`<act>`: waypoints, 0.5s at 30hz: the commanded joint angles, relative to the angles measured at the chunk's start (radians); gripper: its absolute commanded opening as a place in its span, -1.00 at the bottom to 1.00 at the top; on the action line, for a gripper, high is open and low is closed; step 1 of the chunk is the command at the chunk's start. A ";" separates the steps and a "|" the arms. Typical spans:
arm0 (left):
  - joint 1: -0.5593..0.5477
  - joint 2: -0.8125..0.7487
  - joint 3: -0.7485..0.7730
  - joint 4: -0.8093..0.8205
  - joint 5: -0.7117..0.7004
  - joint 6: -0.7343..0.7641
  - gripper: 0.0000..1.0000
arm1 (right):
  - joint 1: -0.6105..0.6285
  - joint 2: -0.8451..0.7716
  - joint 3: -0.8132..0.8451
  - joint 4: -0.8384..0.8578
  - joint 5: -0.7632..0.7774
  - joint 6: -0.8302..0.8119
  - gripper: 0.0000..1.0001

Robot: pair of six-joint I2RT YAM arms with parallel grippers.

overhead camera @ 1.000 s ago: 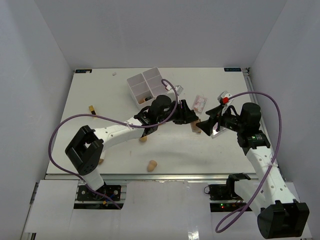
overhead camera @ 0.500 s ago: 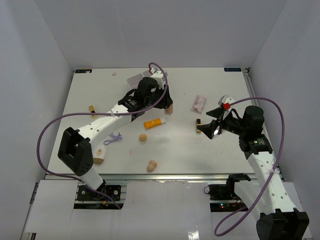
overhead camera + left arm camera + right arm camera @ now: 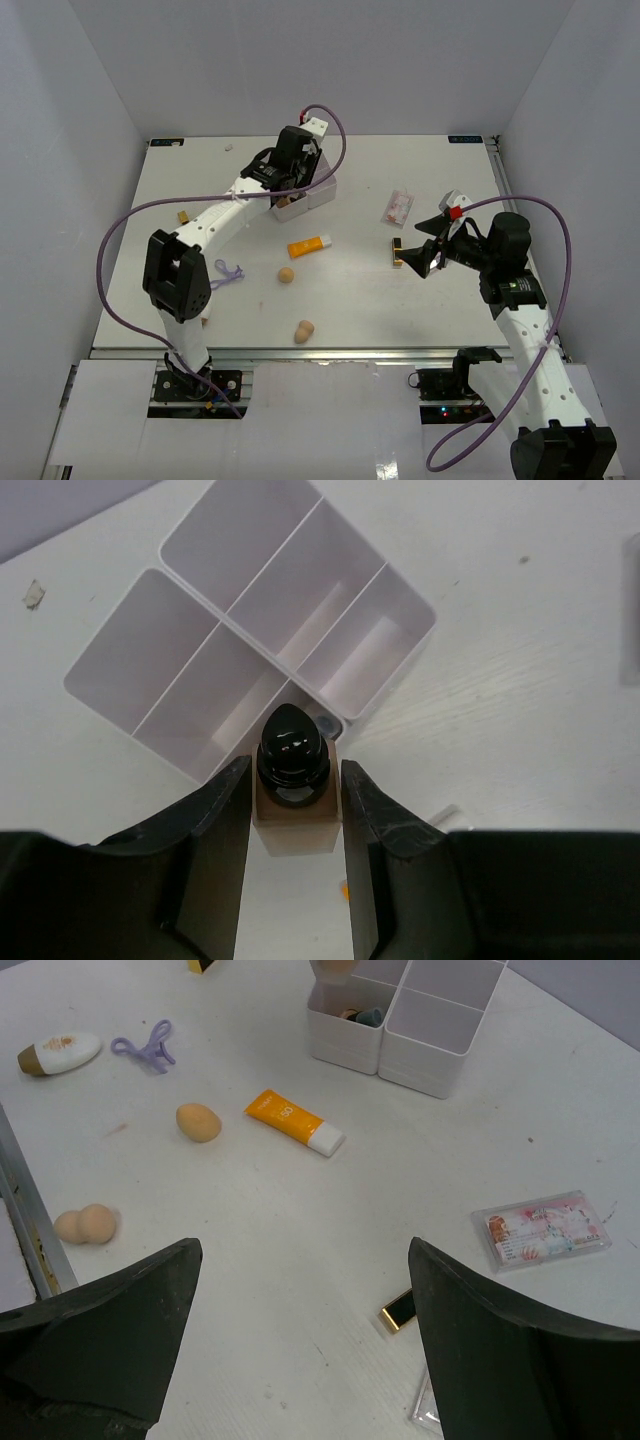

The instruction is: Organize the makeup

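Makeup lot, spread over a white table (image 3: 400,320).

- Left end effector (image 3: 295,772): closed on a skin-tone bottle (image 3: 293,818) with a glossy black cap. The bottle is held upright at the near corner of a white divided box (image 3: 420,1060) toward the back of the table. Whether bottle and box touch cannot be told.
- Right end effector (image 3: 305,1360): fingers spread wide and holding nothing, poised above a black-gold lipstick (image 3: 398,1308) that lies flat on the table.
- Clear pinkish packet (image 3: 542,1230): flat, near the lipstick, well apart from the box.
- Orange tube (image 3: 293,1122) with white cap: lying mid-table in front of the box.
- Beige sponge (image 3: 198,1122): near the tube.
- Second sponge (image 3: 84,1224): near the front edge, two-lobed; possibly two touching.
- Purple loop (image 3: 145,1048): on the left side.
- White bottle (image 3: 60,1053) with tan cap: beside the loop.
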 commanded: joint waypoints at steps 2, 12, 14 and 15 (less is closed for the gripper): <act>0.018 0.061 0.068 -0.050 -0.098 0.126 -0.84 | -0.008 0.005 -0.011 -0.002 -0.018 -0.020 0.80; 0.025 0.145 0.112 -0.035 -0.168 0.222 -0.84 | -0.020 0.014 -0.017 0.000 -0.023 -0.021 0.80; 0.025 0.153 0.119 -0.033 -0.172 0.233 -0.84 | -0.020 0.016 -0.018 -0.001 -0.023 -0.023 0.80; 0.025 0.156 0.124 -0.032 -0.173 0.238 -0.84 | -0.021 0.017 -0.018 -0.001 -0.023 -0.024 0.80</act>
